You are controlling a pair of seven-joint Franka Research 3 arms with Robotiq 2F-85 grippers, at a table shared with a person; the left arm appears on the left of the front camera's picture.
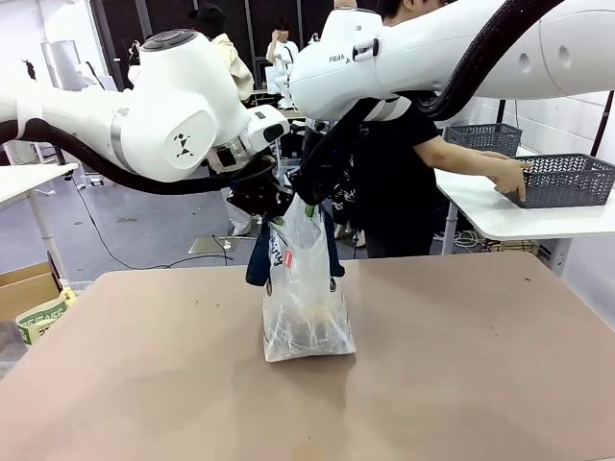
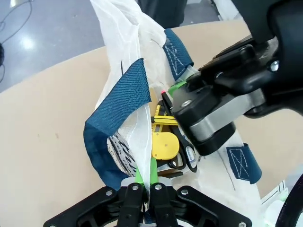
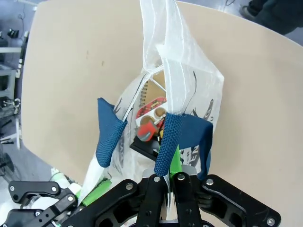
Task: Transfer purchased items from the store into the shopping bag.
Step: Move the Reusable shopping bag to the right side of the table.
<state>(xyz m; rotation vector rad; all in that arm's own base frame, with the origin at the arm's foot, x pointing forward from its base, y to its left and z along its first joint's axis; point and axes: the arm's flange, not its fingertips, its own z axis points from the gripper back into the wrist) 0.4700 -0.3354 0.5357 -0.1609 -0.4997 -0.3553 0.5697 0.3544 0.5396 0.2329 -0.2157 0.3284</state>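
Note:
The shopping bag point(image 1: 306, 307) stands upright at the middle of the brown table, whitish with navy straps. My left gripper point(image 1: 277, 213) and right gripper point(image 1: 309, 206) hold its top from opposite sides. In the left wrist view my left gripper point(image 2: 144, 182) is shut on the bag's white rim point(image 2: 123, 56), with the right gripper point(image 2: 173, 90) across the mouth. In the right wrist view my right gripper point(image 3: 169, 176) is shut on a navy strap of the bag point(image 3: 184, 71). Inside the bag lie a yellow piece point(image 2: 164, 144), a tan notebook point(image 3: 152, 92) and a red piece point(image 3: 147, 132). The store point(image 1: 567, 181), a dark grey basket, sits on a side table at right.
A person point(image 1: 394, 192) stands behind the bag with a hand point(image 1: 509, 178) on the store's rim. A second grey basket point(image 1: 485, 136) stands behind it on the white side table point(image 1: 538, 216). The brown table point(image 1: 461, 365) lies bare around the bag. A cardboard box point(image 1: 29, 288) sits off its left edge.

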